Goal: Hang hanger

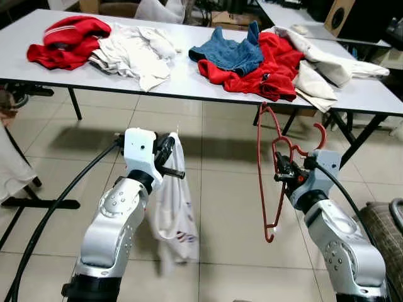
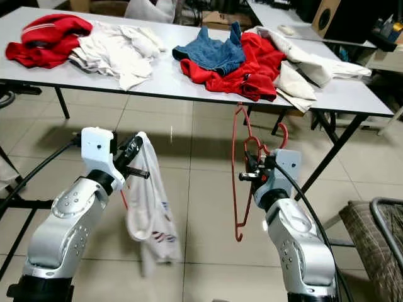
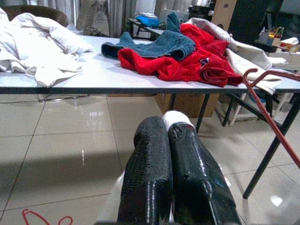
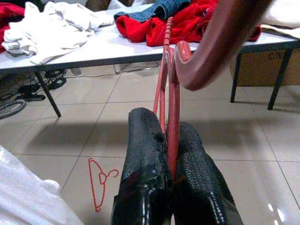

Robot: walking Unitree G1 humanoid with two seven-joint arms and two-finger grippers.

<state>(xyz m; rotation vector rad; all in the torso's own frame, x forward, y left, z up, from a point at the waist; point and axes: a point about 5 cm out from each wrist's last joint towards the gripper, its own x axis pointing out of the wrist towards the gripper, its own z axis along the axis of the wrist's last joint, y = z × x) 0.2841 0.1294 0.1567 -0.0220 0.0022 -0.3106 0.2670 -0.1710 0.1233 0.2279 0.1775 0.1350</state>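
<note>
My right gripper (image 1: 281, 170) is shut on a red wire hanger (image 4: 220, 42), held upright in the air in front of the table, hook to the right. In the right wrist view the hanger's wires run between the closed fingers (image 4: 143, 159). My left gripper (image 1: 171, 158) is shut on a white garment (image 1: 174, 220) with a small print, which hangs limp below it over the tiled floor. A bit of white cloth (image 3: 176, 118) shows at the left fingertips. The two grippers are held apart at about the same height.
A long grey table (image 1: 182, 78) ahead carries a red jacket (image 1: 69, 41), white clothes (image 1: 135, 50), a denim piece (image 1: 230, 53), a red garment (image 1: 274, 63) and beige cloth (image 1: 321, 66). Another red hanger (image 4: 101, 185) lies on the floor. A chair (image 1: 384, 233) stands at the right.
</note>
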